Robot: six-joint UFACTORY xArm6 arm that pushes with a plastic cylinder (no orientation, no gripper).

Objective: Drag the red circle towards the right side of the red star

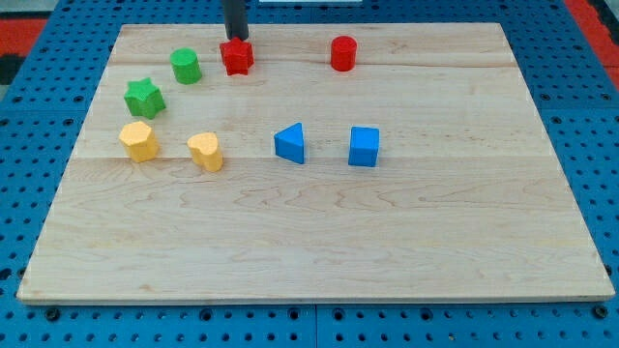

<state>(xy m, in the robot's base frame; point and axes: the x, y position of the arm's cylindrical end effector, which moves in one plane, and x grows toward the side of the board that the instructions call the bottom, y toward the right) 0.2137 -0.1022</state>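
— Camera view, and we start at the view's bottom: bare wooden board (319, 251) over a blue pegboard surface (29, 145). What do we meet first moving up?

— We meet a row across the middle. From the view's left: a yellow block (139, 141) with a faceted, roughly hexagonal top, then a yellow heart-like block (205, 152), then a blue triangle (290, 143), then a blue cube (364, 147). All four stand apart from one another.

— And above that?

— We see a green star (144, 97) just above the faceted yellow block, and a green cylinder (186, 66) up and to its right, close but not touching.

— Now the pieces that matter.

— We have the red star (236, 56) near the view's top, and the red circle (343, 52) at about the same height, well apart to the star's right. Open board lies between them.

— Where's the rod?

— My tip (237, 39) comes down from the top edge at the far side of the red star, right against it or nearly so; we cannot tell if it touches. The red circle sits well to the view's right of my tip.

— Any hand state to call?

— We see no hand or jaws, only a plain dark rod, so nothing spread or pinched. No containers on the board either.
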